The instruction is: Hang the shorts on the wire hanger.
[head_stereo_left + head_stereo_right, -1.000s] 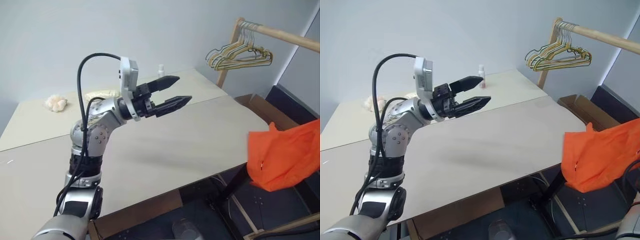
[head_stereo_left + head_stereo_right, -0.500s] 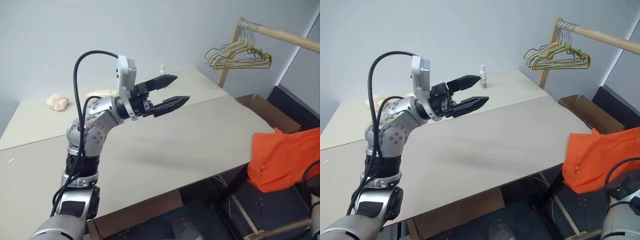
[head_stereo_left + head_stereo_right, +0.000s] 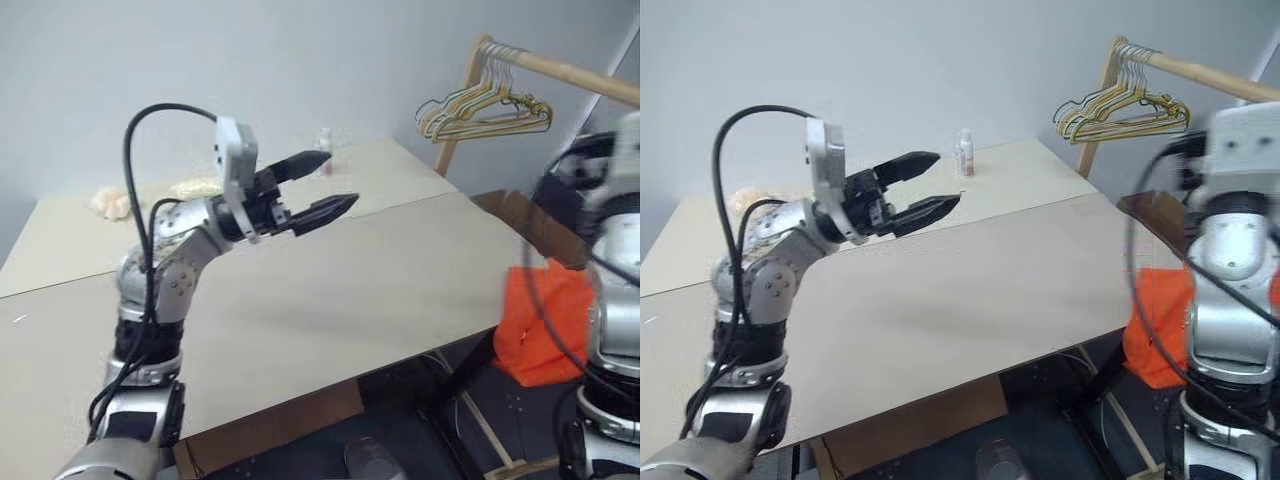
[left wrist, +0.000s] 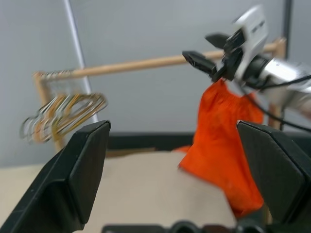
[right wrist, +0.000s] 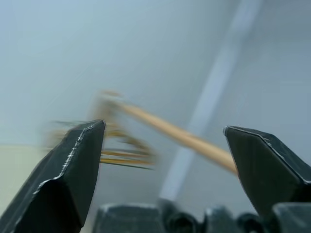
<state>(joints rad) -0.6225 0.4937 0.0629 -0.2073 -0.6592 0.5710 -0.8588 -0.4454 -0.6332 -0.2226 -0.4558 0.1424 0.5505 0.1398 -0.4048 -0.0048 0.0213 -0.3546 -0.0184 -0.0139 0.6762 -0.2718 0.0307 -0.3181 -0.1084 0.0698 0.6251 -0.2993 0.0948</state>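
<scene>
Shorts (image 3: 540, 330) let go. Right fingers (image 5: 73, 160), clamped on the orange cloth a second ago, now stand wide with nothing between them, and the right arm has swung up and in at the right of the scene. Left fingers (image 3: 325, 208) are wide too and empty, held above the surface (image 3: 350, 290), barely moved.

The shorts hang as a narrower bunch off the right edge of the surface, lower than before and partly behind the right arm.

My read: the release is done, so either the hang is finished or it's a drop. Whether they sit on the wire hanger can't be told.

The left wrist view shows the shorts' top peak just under the open right fingers, below the wooden rail (image 4: 146, 62), with the bunched hangers (image 4: 63, 112) well to the side. The eye views hide that peak.
</scene>
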